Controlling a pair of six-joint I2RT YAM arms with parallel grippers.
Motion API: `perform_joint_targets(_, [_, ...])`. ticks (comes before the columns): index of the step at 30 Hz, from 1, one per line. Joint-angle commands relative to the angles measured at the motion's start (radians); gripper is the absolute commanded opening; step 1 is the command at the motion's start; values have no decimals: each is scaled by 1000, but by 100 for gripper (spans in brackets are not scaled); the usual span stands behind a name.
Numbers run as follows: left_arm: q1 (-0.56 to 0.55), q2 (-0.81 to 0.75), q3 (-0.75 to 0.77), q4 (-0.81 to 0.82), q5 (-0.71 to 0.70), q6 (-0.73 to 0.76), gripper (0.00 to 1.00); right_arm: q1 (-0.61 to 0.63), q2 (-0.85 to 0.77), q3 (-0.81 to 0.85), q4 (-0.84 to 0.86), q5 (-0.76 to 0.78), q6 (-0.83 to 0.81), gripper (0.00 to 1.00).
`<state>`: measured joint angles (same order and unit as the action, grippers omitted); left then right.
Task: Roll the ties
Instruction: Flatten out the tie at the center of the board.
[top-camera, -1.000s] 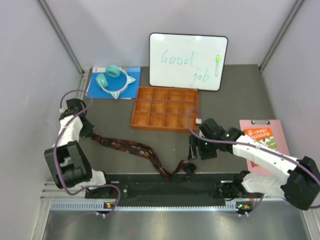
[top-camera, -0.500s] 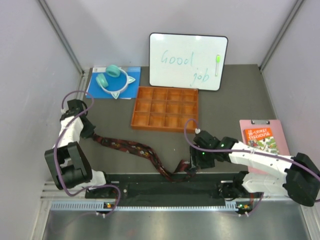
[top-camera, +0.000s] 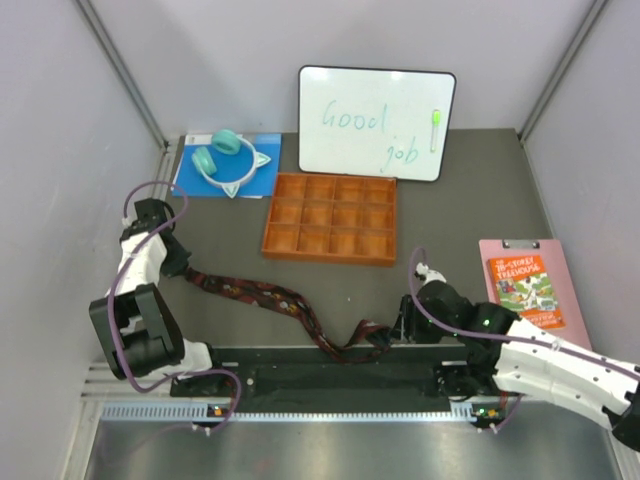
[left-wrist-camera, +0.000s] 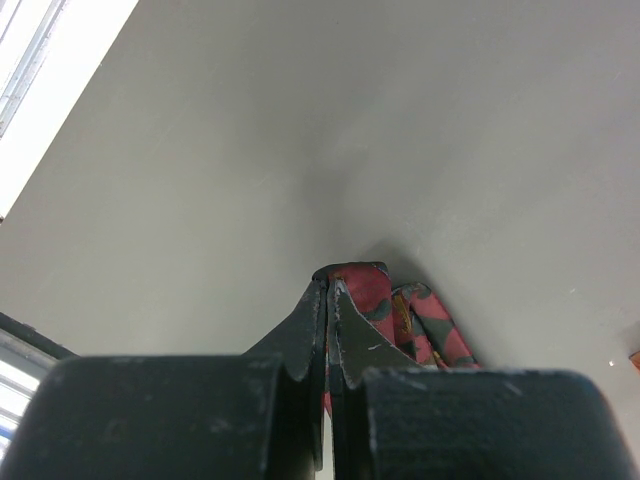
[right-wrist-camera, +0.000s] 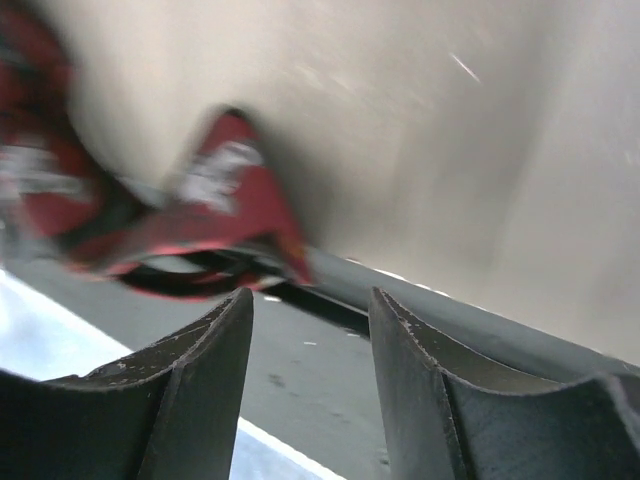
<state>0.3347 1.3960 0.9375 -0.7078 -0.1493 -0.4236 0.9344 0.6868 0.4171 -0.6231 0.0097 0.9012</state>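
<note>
The tie (top-camera: 280, 297) isn't rolled at all yet. It's a long narrow strip, dark maroon-red with a black pattern, lying stretched out on the near part of the desk (top-camera: 470, 200). It runs diagonally from the left toward the front edge, where its right end bunches into a loose curl. The left end is pinched in the left tool (left-wrist-camera: 328, 290).

You see the tie (top-camera: 265, 293) in dark maroon-red with a black pattern and small pale spots, and the worktop (top-camera: 470, 200) is dark grey. The tray (top-camera: 328, 258) is orange, and the whiteboard (top-camera: 340, 150) is white with a black frame and green writing. The headphones (top-camera: 225, 160) are teal, the sheet (top-camera: 190, 178) under them is blue, and the clipboard (top-camera: 492, 248) is pink.
</note>
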Motion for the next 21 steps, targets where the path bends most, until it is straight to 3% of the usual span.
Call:
perform_joint_targets(1, [-3,-26,4,11,-4,5,0,40,45,-26,37,10,38,51])
perform_joint_targets(13, [-3,-18,4,14,13,9,0,66,240,3,232,24,-5,50])
perform_joint_targets(14, [-3,-18,4,14,13,9,0,67,258,9,241,26,-8,48])
perform_joint_targets(17, [-2,-18,7,13,20,11,0,64,302,21,264,24,-19,24])
perform_joint_targets(18, [-2,-17,12,5,16,13,0,66,312,31,257,19,-25,11])
perform_joint_targets(20, [-2,-22,47,-10,-10,11,0,64,321,89,177,16,-31,1])
perform_joint_targets(21, [-3,-23,61,-27,-18,13,0,66,313,116,137,6,-30,0])
